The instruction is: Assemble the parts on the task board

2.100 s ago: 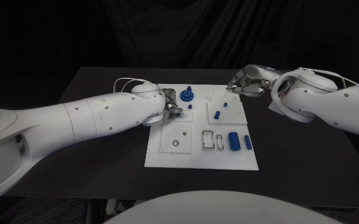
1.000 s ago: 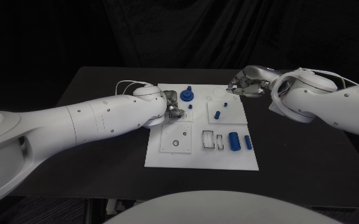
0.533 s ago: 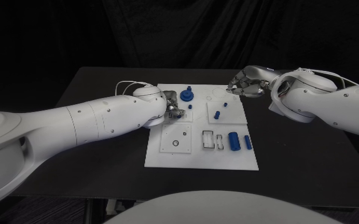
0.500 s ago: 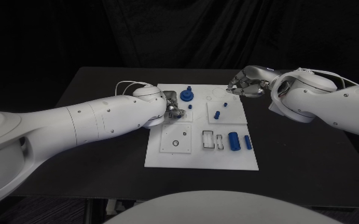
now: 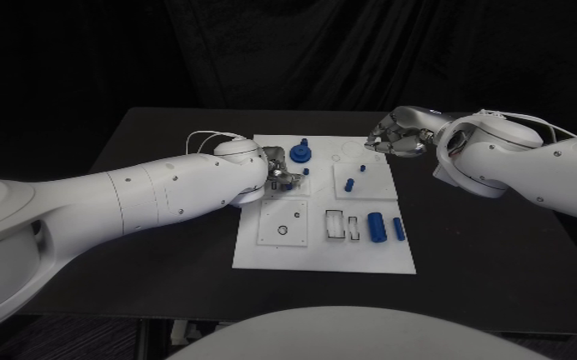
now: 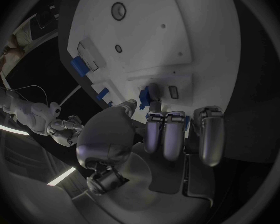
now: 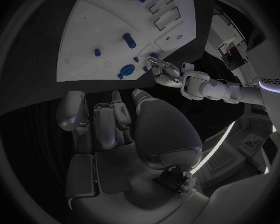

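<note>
My left hand (image 5: 278, 172) sits over the left edge of the task board (image 5: 326, 253), fingers curled in near the small blue peg (image 5: 305, 172); from my left wrist, one blue part (image 6: 144, 95) sits right at my fingertips (image 6: 155, 129), but whether I'm actually pinching it I cannot tell. My right hand (image 5: 397, 140) hovers at the board's far right corner, fingers curled in together, nothing in them that I can see. On the board: a blue round part with an upright stem (image 5: 301, 154) at the far end, a slanted blue peg (image 5: 348, 184) mid-board, and two blue cylinders (image 5: 378, 227) lying near the right edge. The board rests flat in the middle of the black desk (image 5: 157, 210).
</note>
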